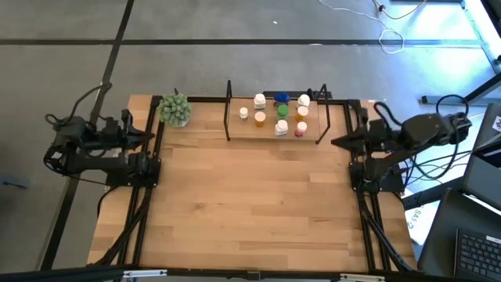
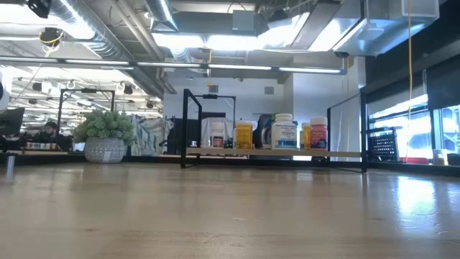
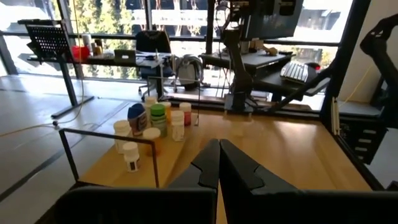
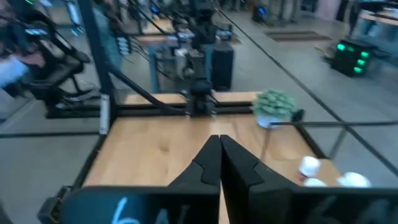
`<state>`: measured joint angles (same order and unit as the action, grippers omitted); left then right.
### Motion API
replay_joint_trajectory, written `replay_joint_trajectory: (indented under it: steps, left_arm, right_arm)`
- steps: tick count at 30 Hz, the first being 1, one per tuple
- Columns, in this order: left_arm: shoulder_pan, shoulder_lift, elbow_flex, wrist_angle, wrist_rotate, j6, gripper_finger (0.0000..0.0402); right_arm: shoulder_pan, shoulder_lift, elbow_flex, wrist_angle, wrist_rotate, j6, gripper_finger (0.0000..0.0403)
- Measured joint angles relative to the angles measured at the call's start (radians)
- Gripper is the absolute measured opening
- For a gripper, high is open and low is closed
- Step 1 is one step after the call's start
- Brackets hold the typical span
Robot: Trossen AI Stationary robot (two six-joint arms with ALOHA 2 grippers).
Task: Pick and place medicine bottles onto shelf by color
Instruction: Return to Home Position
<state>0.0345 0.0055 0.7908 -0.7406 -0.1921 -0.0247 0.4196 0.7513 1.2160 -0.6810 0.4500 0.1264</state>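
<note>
Several medicine bottles [image 1: 280,113], white, orange and pink-red with white caps, green and blue with caps of their own colour, stand upright on the shelf [image 1: 274,135], a light-wood board with black end frames at the table's far edge. They also show in the low view [image 2: 284,132] and the left wrist view [image 3: 152,124]. My left gripper [image 3: 219,163] is shut and empty at the table's left edge [image 1: 153,138]. My right gripper [image 4: 219,160] is shut and empty at the table's right edge [image 1: 338,142].
A green spiky plant ball in a pot [image 1: 175,110] stands at the table's far left, beside the shelf. The wooden tabletop [image 1: 250,204] spreads between the two arms. Black rails run along the table's left and right sides.
</note>
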Motion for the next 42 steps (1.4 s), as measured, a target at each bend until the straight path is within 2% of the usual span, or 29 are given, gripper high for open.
replay_joint_trajectory:
  steps: [10, 19, 24, 31, 42]
  left_arm:
    - [0.0, 0.0, -0.185, 0.159, 0.002, -0.029, 0.0]
    - [0.0, 0.001, -0.409, 0.383, 0.026, -0.064, 0.0]
    - [0.0, 0.001, -0.486, 0.468, 0.073, -0.074, 0.0]
    - [0.0, 0.001, -0.529, 0.487, 0.075, -0.054, 0.0]
    - [0.0, 0.0, -0.7, 0.663, 0.087, -0.037, 0.0]
  right_arm:
    - [-0.04, -0.264, -0.476, 0.374, -0.152, -0.028, 0.0002]
    - [-0.099, -0.405, -0.763, 0.626, -0.268, -0.054, 0.0002]
    - [-0.137, -0.486, -0.876, 0.695, -0.27, -0.041, 0.0002]
    - [-0.175, -0.616, -0.986, 0.745, -0.302, -0.027, 0.0002]
    - [-0.196, -0.751, -1.126, 0.8, -0.342, -0.001, 0.0002]
